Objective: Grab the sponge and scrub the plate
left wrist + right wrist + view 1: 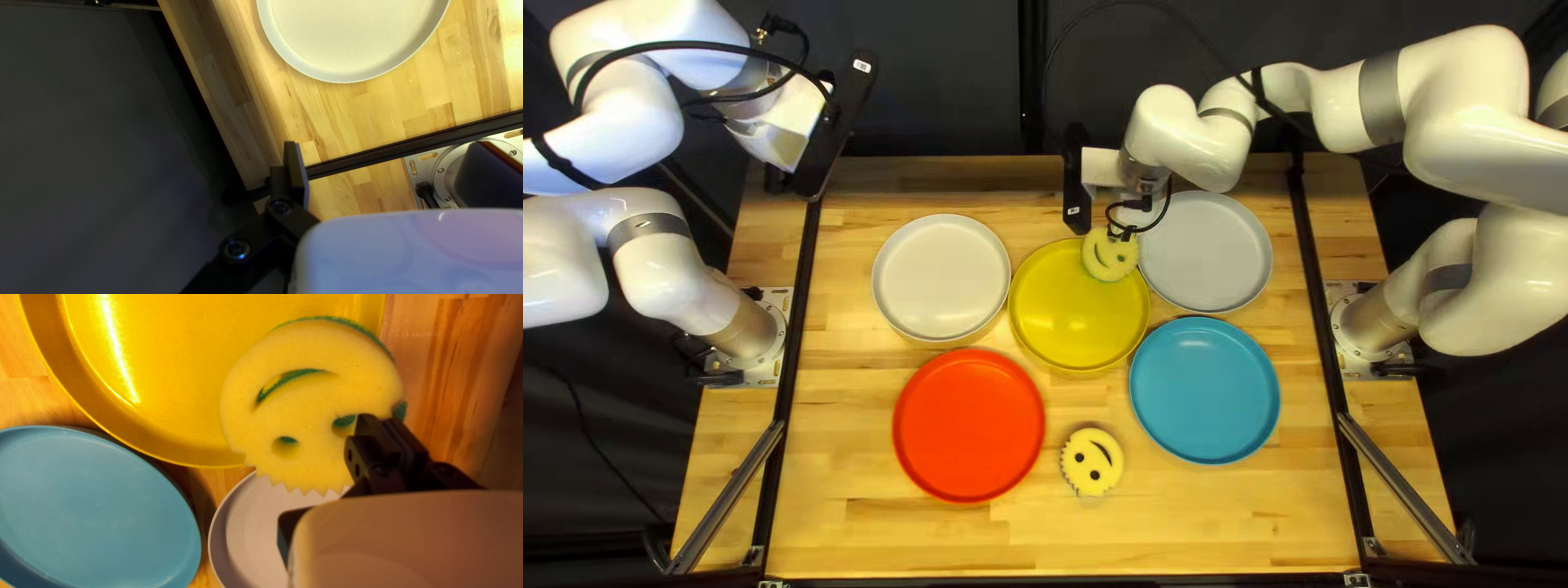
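My right gripper (1125, 231) holds one yellow smiley sponge (1109, 257) over the far right rim of the yellow plate (1073, 321). In the right wrist view the gripper (381, 430) grips that sponge (310, 403) near its edge, face up, green layer beneath; it overlaps the yellow plate (163, 375). Whether it touches the plate I cannot tell. A second smiley sponge (1091, 460) lies on the table. Over the table's far left corner is my left gripper (784, 125); the left wrist view shows part of it (294, 169), away from every plate.
Around the yellow plate lie a cream plate (941, 277), a pale grey plate (1220, 253), a red plate (968, 426) and a blue plate (1204, 390). Black rails run along both table sides (795, 294). My left arm's base plate (425, 163) stands beyond the left rail.
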Tool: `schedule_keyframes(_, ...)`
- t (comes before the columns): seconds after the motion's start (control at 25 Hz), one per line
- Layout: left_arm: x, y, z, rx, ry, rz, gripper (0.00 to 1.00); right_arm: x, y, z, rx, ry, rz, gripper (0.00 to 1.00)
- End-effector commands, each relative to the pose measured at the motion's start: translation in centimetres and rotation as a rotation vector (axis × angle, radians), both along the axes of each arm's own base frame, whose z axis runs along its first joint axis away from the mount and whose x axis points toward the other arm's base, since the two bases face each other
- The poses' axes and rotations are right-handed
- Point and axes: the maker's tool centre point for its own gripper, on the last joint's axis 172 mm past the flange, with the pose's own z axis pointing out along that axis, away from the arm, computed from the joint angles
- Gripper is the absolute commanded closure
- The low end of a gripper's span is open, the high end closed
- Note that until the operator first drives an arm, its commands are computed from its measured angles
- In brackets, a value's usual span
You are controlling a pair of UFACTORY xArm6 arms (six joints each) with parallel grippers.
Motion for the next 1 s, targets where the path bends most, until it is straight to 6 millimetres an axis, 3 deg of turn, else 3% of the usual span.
schedule_keyframes(0.04, 0.0, 0.0, 0.0, 0.0, 0.0, 0.0, 0.0, 0.5, 0.4, -0.3, -0.003, 0.007, 0.003, 1.0)
schedule_keyframes(0.56, 0.0, 0.0, 0.0, 0.0, 0.0, 0.0, 0.0, 6.4, 7.3, -3.0, -0.025, 0.017, 0.058, 1.0)
schedule_keyframes(0.72, 0.0, 0.0, 0.0, 0.0, 0.0, 0.0, 0.0, 7.6, 7.8, -3.7, -0.021, 0.02, 0.064, 1.0)
schedule_keyframes(1.0, 0.0, 0.0, 0.0, 0.0, 0.0, 0.0, 0.0, 9.1, 6.2, -4.7, -0.01, 0.035, 0.068, 1.0)
